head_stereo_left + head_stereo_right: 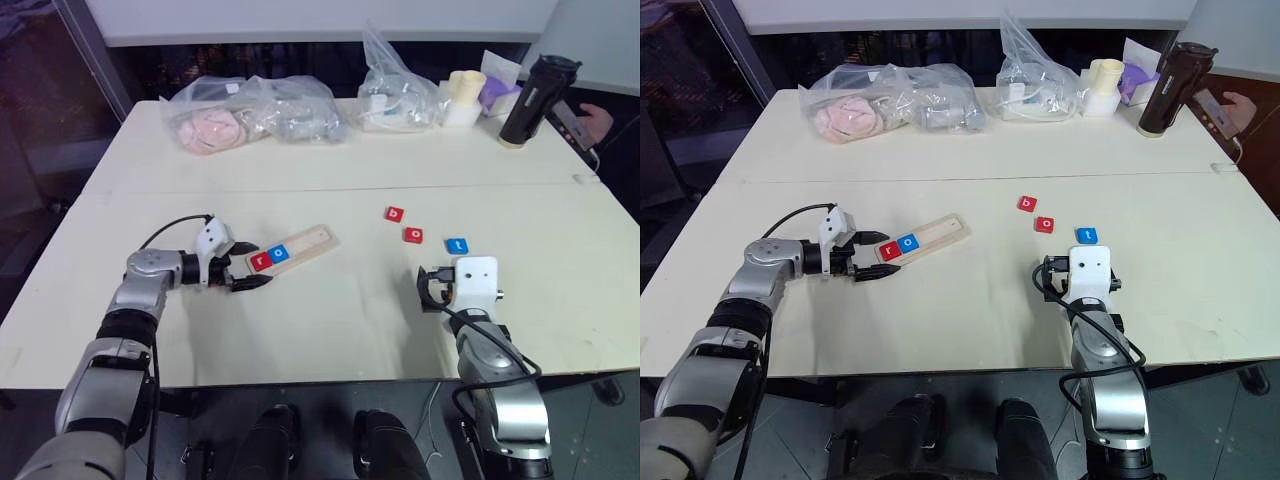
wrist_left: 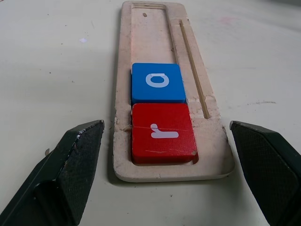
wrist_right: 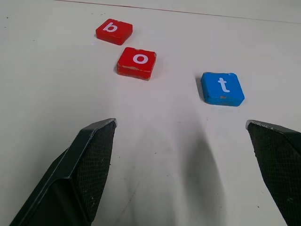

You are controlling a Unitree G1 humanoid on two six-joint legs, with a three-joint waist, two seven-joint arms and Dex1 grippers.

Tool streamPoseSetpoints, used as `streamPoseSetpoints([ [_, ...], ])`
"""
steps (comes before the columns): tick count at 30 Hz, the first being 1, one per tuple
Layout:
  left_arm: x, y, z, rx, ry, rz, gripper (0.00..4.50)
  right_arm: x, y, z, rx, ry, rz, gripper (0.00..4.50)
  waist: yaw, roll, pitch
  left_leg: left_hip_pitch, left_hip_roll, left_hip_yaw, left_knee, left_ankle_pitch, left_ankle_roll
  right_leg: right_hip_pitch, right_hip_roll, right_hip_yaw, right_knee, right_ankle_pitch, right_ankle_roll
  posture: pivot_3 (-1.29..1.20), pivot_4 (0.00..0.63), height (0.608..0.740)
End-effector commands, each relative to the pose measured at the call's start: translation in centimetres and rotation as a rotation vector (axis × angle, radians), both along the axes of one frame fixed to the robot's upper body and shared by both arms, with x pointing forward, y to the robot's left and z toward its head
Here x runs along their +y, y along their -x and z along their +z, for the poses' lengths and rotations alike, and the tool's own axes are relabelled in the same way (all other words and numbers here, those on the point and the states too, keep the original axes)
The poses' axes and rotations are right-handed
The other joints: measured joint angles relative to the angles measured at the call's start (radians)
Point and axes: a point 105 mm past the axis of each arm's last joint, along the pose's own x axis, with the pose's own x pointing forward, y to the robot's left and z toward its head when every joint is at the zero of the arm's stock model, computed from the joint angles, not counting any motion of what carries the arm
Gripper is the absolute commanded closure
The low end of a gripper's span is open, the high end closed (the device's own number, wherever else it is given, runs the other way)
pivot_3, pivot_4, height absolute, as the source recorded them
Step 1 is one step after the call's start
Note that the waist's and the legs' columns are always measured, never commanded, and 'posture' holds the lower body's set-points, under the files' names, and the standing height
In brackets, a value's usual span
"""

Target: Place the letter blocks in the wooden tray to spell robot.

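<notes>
The wooden tray [image 2: 164,89] held red r [image 2: 162,133] and blue o [image 2: 158,83]; b [image 3: 114,31], red o [image 3: 137,61] and t [image 3: 222,88] lay loose to the right of the tray. Both the left gripper [image 1: 248,268] and right gripper [image 1: 427,288] had fingers apart, empty.

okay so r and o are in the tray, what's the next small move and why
Probably the open right gripper should reach forward to the red b block. The wooden tray holds only the red r block and blue o block, so b comes next, and it lies loose ahead of that gripper.
</notes>
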Motion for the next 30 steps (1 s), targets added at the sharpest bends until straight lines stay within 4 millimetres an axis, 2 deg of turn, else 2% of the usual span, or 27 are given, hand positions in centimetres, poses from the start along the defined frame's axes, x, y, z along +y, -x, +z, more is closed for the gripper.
streamPoseSetpoints([
  [1,-0.3,-0.4,0.5,-0.031,-0.018,-0.011,0.00,0.1,0.1,1.0,-0.040,0.003,-0.005,0.03,0.000,0.000,0.000,0.000,0.000,0.000,0.000,0.000,0.000,0.000,0.000,0.000,0.000,0.000,0.000,0.00,0.150,0.738],
  [10,-0.5,0.2,-0.8,-0.047,-0.087,-0.049,0.00,0.1,0.2,1.0,-0.039,0.004,-0.008,0.03,0.000,0.000,0.000,0.000,0.000,0.000,0.000,0.000,0.000,0.000,0.000,0.000,0.000,0.000,0.000,0.00,0.150,0.738],
  [30,-0.3,1.2,-1.9,-0.024,-0.104,-0.053,0.00,0.2,0.1,0.9,-0.035,0.002,0.001,0.03,-0.001,0.000,0.000,0.001,0.000,0.000,0.000,0.000,0.000,0.001,0.000,0.000,0.000,0.000,0.000,0.00,0.150,0.738],
])
